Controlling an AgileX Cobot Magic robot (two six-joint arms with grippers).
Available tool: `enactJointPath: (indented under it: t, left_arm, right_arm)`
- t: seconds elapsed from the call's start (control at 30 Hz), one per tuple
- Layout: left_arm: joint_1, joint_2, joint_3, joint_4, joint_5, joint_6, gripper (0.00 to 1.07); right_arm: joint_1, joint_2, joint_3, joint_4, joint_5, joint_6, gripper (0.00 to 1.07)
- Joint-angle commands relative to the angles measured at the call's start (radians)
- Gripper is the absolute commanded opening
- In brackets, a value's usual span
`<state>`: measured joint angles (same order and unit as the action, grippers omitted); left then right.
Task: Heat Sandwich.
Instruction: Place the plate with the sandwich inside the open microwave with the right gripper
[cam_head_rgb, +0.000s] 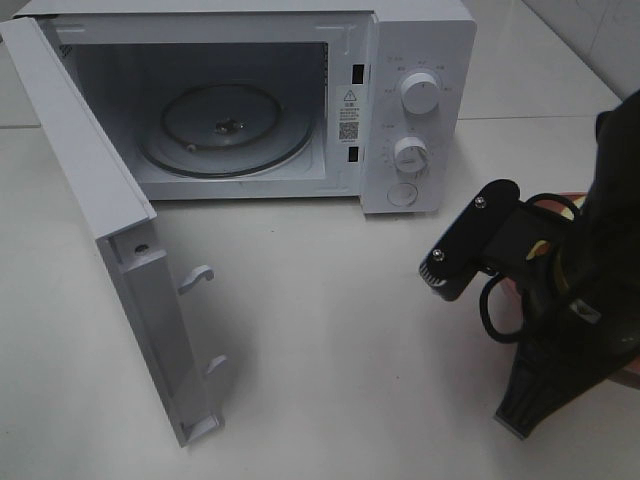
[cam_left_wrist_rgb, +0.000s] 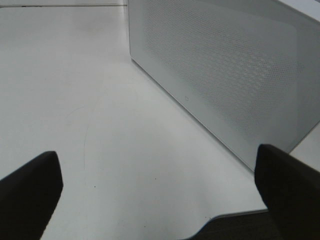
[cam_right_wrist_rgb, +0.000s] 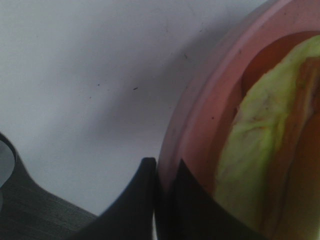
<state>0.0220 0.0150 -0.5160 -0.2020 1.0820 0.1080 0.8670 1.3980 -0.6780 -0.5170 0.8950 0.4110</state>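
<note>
The sandwich (cam_right_wrist_rgb: 260, 150) lies on a pink round plate (cam_right_wrist_rgb: 200, 115); its pale bread and brown crust show at the right of the right wrist view. My right gripper (cam_right_wrist_rgb: 159, 167) is shut on the plate's rim, one finger outside and one inside. In the high view my right arm (cam_head_rgb: 570, 300) covers the plate at the right, in front of the microwave's control panel. The white microwave (cam_head_rgb: 420, 60) stands at the back with its door (cam_head_rgb: 90, 180) swung wide open to the left. Its glass turntable (cam_head_rgb: 225, 125) is bare. My left gripper (cam_left_wrist_rgb: 157, 165) is open and empty beside the door's outer face (cam_left_wrist_rgb: 225, 65).
The open door reaches forward over the left of the white table (cam_head_rgb: 320, 350). Two latch hooks (cam_head_rgb: 198, 277) stick out from its edge. Two knobs (cam_head_rgb: 419, 93) and a round button (cam_head_rgb: 403, 194) are on the microwave's panel.
</note>
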Motion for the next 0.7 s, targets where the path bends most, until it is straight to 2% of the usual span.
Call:
enactJointPath:
  t: [0.03,0.27,0.53,0.7]
  left_arm:
    - [-0.004,-0.002,0.001,-0.003,-0.006,-0.001,0.98]
    - [-0.004,-0.002,0.001,-0.003,-0.006,-0.001,0.98]
    - [-0.004,-0.002,0.001,-0.003,-0.006,-0.001,0.98]
    - [-0.004,-0.002,0.001,-0.003,-0.006,-0.001,0.98]
  right_arm:
    - [0.037,-0.052,0.036,-0.039,0.008,-0.023,0.00]
    - [0.070,-0.150,0.106,-0.054,0.008,-0.079,0.00]
    - [0.070,-0.247,0.116,-0.052,-0.016,-0.294,0.00]
    - [0.070,-0.252,0.116,-0.052,-0.038,-0.384,0.00]
